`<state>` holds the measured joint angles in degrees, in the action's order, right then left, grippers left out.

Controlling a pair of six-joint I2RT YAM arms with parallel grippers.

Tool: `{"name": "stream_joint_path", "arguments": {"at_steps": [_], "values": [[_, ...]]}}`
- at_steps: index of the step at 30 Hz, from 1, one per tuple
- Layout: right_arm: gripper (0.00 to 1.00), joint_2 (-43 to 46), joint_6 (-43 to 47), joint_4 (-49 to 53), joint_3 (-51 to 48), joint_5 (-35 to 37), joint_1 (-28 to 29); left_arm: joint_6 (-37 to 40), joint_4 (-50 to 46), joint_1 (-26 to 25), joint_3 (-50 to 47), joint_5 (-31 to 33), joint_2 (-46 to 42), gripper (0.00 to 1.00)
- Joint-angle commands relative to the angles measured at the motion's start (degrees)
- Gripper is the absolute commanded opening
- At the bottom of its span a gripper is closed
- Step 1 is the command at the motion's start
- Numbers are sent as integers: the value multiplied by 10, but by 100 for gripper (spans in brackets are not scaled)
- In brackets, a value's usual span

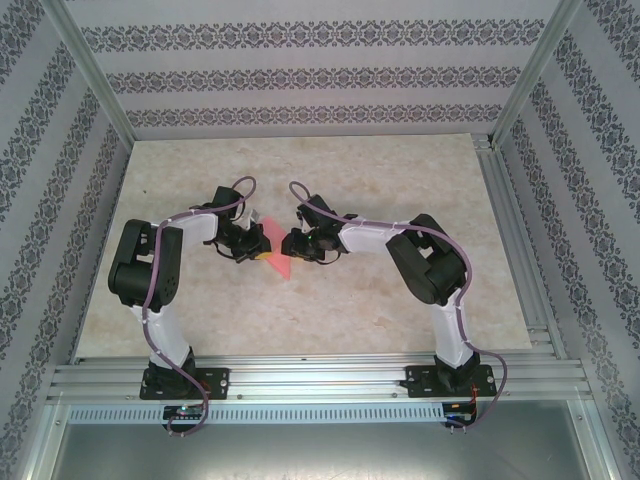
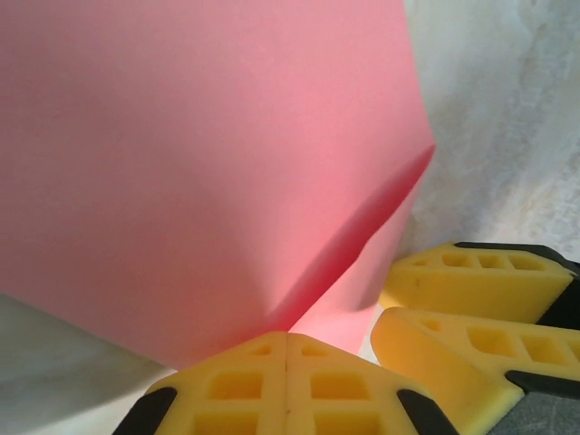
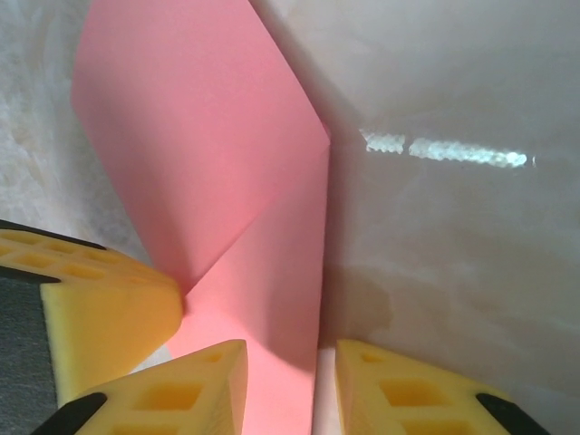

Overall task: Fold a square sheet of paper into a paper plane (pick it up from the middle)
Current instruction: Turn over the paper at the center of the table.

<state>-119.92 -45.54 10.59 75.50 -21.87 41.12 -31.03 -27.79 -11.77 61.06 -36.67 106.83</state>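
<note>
Jaws of the left gripper [image 2: 286, 340] press together, pinching the square sheet of paper [image 2: 181, 163], plain pink-red, creased diagonally, one flap lifted off the table [image 1: 400, 200] near its middle. The right gripper [image 3: 290, 352] stands partly parted, straddling the sheet's edge.

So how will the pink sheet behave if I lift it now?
Probably floppy: the pink sheet curls into a soft fold at the left gripper. Likely light, given its thin edge, and apt to crease where pinched.
</note>
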Motion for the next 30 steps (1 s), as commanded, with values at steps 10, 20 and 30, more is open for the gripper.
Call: {"name": "stream_joint_path", "arguments": {"at_steps": [10, 20, 30], "values": [[28, -24, -15, -44, 13, -41, -3, 49, -35, -5, 22, 35, 31, 0], [20, -15, -25, -90, 1, -65, -4, 54, -43, -5, 25, 41, 30, 0], [9, 6, -21, -90, -15, -59, -7, 44, -48, -5, 37, 34, -9, 2]]}}
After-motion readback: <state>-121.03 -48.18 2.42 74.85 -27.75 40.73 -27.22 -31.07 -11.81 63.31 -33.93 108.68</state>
